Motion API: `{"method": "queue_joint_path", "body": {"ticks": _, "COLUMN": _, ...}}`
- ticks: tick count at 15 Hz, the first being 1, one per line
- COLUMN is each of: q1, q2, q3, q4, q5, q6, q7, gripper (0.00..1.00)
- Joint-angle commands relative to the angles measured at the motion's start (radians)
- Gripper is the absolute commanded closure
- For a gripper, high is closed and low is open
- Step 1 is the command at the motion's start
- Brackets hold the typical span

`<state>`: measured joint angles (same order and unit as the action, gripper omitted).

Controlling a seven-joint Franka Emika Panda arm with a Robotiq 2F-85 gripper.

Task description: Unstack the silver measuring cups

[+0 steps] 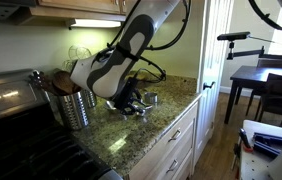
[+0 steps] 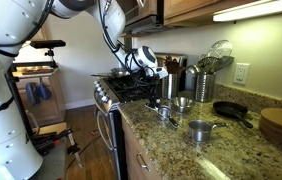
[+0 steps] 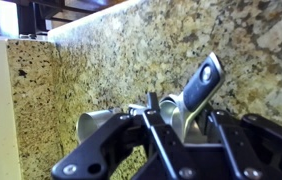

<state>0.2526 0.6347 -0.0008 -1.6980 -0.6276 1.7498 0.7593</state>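
i am holding the claw low over the granite counter, its fingers straddling a silver measuring cup whose handle is tilting up. i cannot tell whether they are pinching it. another cup is sitting apart near the middle of the counter, with bare granite lying between it and the dark pan.
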Motion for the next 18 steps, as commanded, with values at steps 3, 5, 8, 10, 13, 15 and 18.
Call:
{"method": "queue_joint_path", "body": {"ticks": 3, "q1": 0.005, "q2": -0.01, "q3": -0.007, "q4": 0.002, "q5": 0.011, "q6": -0.016, "q7": -0.033, "gripper": 0.15}}
{"method": "queue_joint_path", "body": {"ticks": 5, "q1": -0.002, "q2": -0.018, "q3": -0.005, "q4": -0.001, "q5": 0.022, "q6": -0.008, "q7": -0.04, "gripper": 0.03}}
{"method": "queue_joint_path", "body": {"ticks": 8, "q1": -0.017, "q2": -0.036, "q3": -0.007, "q4": 0.001, "q5": 0.051, "q6": 0.002, "q7": -0.04, "gripper": 0.0}}
{"method": "queue_joint_path", "body": {"ticks": 10, "q1": -0.03, "q2": -0.049, "q3": -0.016, "q4": 0.009, "q5": 0.084, "q6": 0.008, "q7": -0.032, "gripper": 0.0}}
{"method": "queue_joint_path", "body": {"ticks": 13, "q1": -0.061, "q2": -0.077, "q3": -0.046, "q4": 0.016, "q5": 0.158, "q6": 0.019, "q7": 0.004, "gripper": 0.0}}
{"method": "queue_joint_path", "body": {"ticks": 15, "q1": -0.084, "q2": -0.101, "q3": -0.071, "q4": 0.009, "q5": 0.202, "q6": 0.035, "q7": 0.028, "gripper": 0.0}}
{"method": "queue_joint_path", "body": {"ticks": 18, "q1": -0.126, "q2": -0.129, "q3": -0.099, "q4": -0.002, "q5": 0.254, "q6": 0.075, "q7": 0.058, "gripper": 0.0}}
